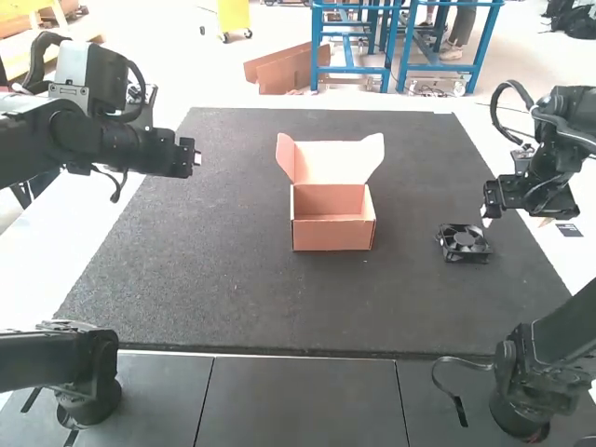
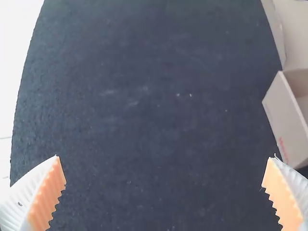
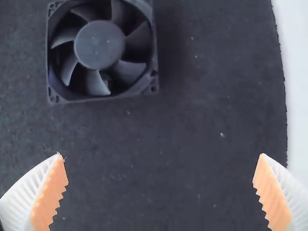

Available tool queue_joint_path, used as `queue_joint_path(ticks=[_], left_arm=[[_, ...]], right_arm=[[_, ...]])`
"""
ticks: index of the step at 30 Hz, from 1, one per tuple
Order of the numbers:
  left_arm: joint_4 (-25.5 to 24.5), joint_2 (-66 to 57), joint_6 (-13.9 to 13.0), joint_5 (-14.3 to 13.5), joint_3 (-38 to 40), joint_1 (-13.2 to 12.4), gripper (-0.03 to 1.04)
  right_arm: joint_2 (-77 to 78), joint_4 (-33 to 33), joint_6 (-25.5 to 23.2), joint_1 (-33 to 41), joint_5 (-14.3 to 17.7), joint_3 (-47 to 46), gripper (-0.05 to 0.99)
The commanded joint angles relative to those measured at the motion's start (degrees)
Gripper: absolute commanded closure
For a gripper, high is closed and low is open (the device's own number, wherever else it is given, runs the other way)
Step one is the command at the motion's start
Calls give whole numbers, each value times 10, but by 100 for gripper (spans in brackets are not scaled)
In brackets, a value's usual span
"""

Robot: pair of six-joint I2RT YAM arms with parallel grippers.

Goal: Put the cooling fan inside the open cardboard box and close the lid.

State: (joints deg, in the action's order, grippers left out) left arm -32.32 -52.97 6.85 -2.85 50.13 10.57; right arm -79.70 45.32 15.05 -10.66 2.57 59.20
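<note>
On the black mat (image 1: 186, 261) lies a square black fan (image 1: 465, 243); both jaws spread.

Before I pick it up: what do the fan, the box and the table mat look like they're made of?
Cooling fan: probably moulded plastic, matte black, with smooth one-piece blades and frame. Box: plain brown cardboard, with creased flaps. Mat: dark with a grainy, speckled surface, perhaps rubber or foam.

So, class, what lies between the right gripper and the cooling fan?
Nothing but bare black mat separates the right gripper from the cooling fan, as the right wrist view shows.
</note>
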Motion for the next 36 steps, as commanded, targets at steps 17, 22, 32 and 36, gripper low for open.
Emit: queue_joint_path(ticks=[17,22,32,36], left_arm=[[6,-10,-6,17,29,3,4],[8,-14,-6,17,29,2,4],[11,-20,-5,17,29,1,4],[11,-21,-5,17,30,1,4]], right_arm=[[-171,-37,-19,-47,-38,85,5],[-212,-22,-20,-56,-49,116,5],[-279,-22,-20,-55,-58,160,5],[-298,-22,-27,-56,-57,175,5]])
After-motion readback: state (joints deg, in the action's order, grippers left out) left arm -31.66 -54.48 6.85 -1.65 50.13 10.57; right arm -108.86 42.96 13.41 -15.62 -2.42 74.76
